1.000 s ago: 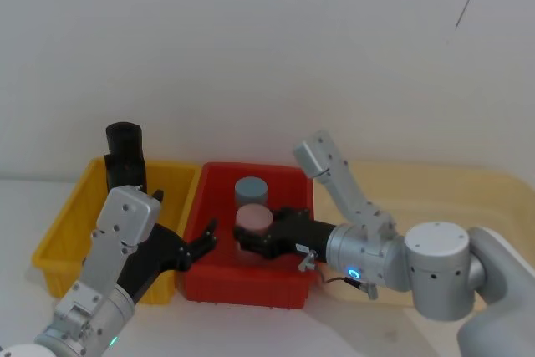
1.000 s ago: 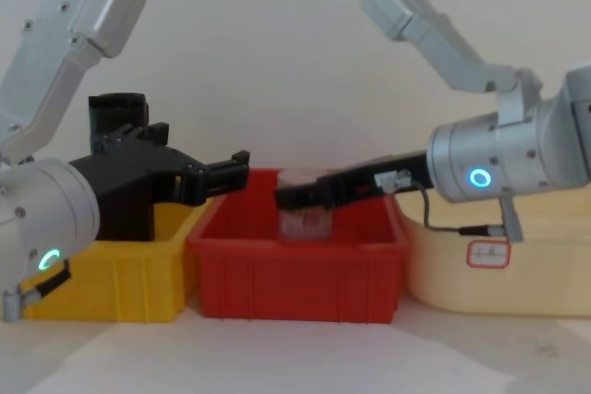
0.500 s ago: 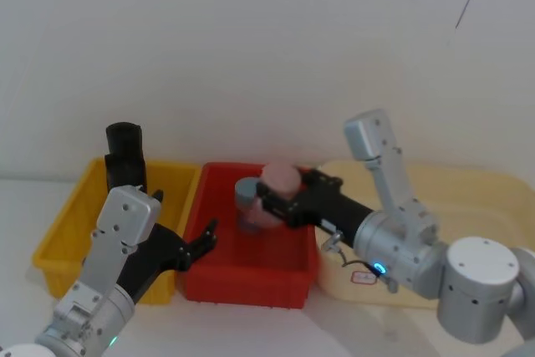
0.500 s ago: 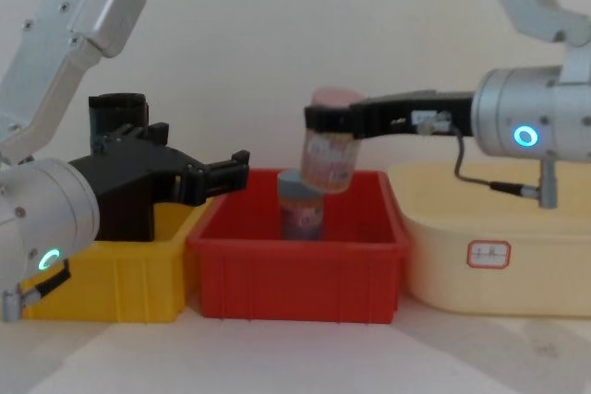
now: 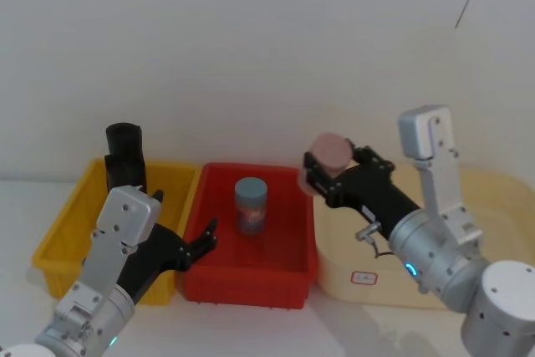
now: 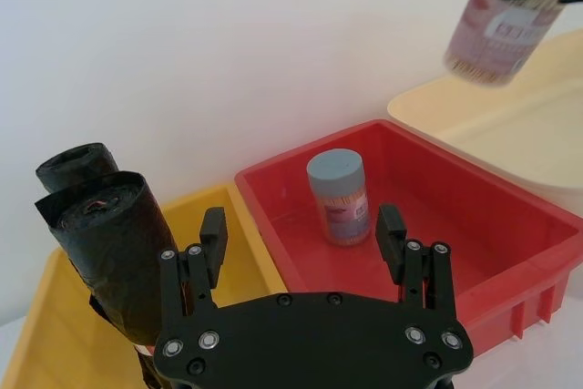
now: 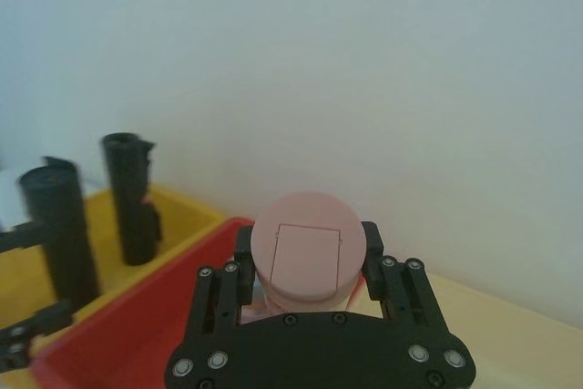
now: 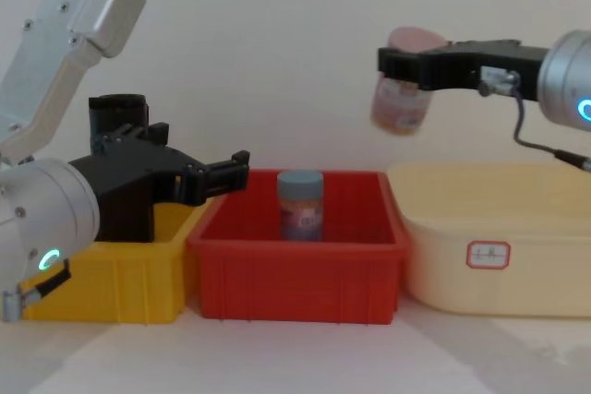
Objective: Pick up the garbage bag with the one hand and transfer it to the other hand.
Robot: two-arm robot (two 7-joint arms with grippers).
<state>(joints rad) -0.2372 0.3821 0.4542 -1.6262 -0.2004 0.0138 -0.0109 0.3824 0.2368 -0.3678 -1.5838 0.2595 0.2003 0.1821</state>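
The right tool point(image 8: 397, 64) gripped a pink-lidded jar point(image 8: 400, 103) at the chest view's upper right; the left tool point(image 6: 301, 232) stood wide open, empty, near the garbage bag point(image 6: 114, 257).

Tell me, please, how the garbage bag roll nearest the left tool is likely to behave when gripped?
The garbage bag looks crinkled and soft-skinned, so it would probably give slightly under the left tool. Being tall, slim and upright in the yellow bin, it may tip if nudged. Rolled film is likely light. The right tool holds a pink-lidded jar.
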